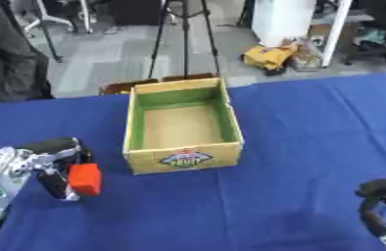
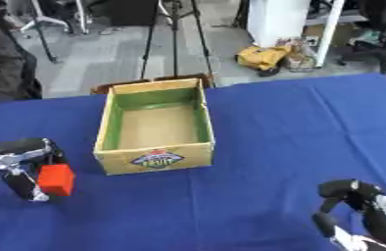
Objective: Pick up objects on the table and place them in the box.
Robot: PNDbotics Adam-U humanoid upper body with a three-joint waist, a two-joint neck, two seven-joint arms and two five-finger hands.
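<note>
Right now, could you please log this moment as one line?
left robot hand: holding red block | box: empty | right robot hand: idle, curled, low right

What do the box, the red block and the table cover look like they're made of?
Box: likely cardboard, matte tan, printed label in front, green inner walls. Red block in the left hand: smooth and evenly coloured, maybe plastic or foam; hard to tell. Table cover: blue cloth, matte, with soft creases.

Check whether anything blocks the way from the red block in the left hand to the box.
Only the box's own near wall. The red block, in the left hand's fingers, sits left of it and would need lifting over the rim.
</note>
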